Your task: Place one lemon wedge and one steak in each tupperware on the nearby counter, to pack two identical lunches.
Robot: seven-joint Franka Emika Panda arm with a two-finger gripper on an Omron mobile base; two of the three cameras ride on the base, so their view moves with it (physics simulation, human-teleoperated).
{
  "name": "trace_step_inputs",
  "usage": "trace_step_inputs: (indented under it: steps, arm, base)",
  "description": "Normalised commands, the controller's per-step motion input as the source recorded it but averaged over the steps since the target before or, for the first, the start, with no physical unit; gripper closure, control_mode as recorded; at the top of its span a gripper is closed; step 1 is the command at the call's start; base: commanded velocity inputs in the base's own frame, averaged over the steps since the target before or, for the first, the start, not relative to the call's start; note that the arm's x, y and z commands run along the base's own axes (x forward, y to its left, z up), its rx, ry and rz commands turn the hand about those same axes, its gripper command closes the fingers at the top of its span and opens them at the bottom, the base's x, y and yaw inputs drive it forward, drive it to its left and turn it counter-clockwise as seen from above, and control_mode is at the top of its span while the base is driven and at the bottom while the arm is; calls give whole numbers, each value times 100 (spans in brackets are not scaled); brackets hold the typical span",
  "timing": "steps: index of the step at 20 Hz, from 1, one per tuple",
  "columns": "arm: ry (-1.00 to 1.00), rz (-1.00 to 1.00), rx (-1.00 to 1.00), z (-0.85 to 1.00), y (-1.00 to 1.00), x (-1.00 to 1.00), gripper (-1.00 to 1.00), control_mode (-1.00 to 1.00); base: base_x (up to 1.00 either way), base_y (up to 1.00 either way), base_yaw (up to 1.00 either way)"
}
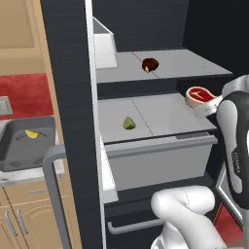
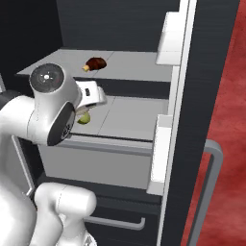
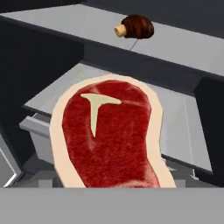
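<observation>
I see the steak [image 3: 109, 140] close up in the hand view. Its broad red face is turned toward the camera, and its long axis runs from the top of the picture to the bottom, leaning slightly right at the lower end. It is deep red and grainy with a pale cream rim of fat all round. A cream T-shaped bone mark sits near its upper end.

In the left base view the steak [image 1: 197, 96] hangs tilted above the right end of the fridge's lower shelf [image 1: 160, 116], face up and toward the left. The gripper [image 1: 208, 106] is right against its right edge. The fingertips are hidden behind the meat, but the jaws stand wide and appear to be pinching the steak across its width.

A small yellow-green wedge [image 1: 129, 123] lies near the middle of the lower shelf, well apart from the steak. On the upper shelf [image 1: 194, 63] is a dark brown lump [image 1: 150, 64] with a tan end.

A closed grey drawer [image 1: 155, 163] sits below the lower shelf.

Left of the open fridge door [image 1: 68, 97], on the counter [image 1: 29, 176], is a grey tupperware [image 1: 14, 146]. Inside it, near its back edge, lies one yellow lemon wedge [image 1: 31, 133].
</observation>
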Motion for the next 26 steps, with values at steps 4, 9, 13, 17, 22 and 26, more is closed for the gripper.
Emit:
trace_step_inputs:
  steps: [4, 9, 13, 17, 22, 26]
  arm:
    - [1, 4, -10, -89, 23, -98, 100, -100]
    - [15, 4, -4, -50, 5, -91, 100, -100]
    - [12, 2, -1, -14, 0, -50, 100, 100]
    - [0, 0, 0, 0, 0, 0, 100, 100]
    - [0, 0, 0, 0, 0, 0, 100, 100]
    - [0, 0, 0, 0, 0, 0, 100, 100]
  base:
    - [0, 0, 0]
    - [0, 0, 0]
    - [-50, 0, 3]
    - [-100, 0, 3]
    - [-100, 4, 5]
    - [-100, 29, 5]
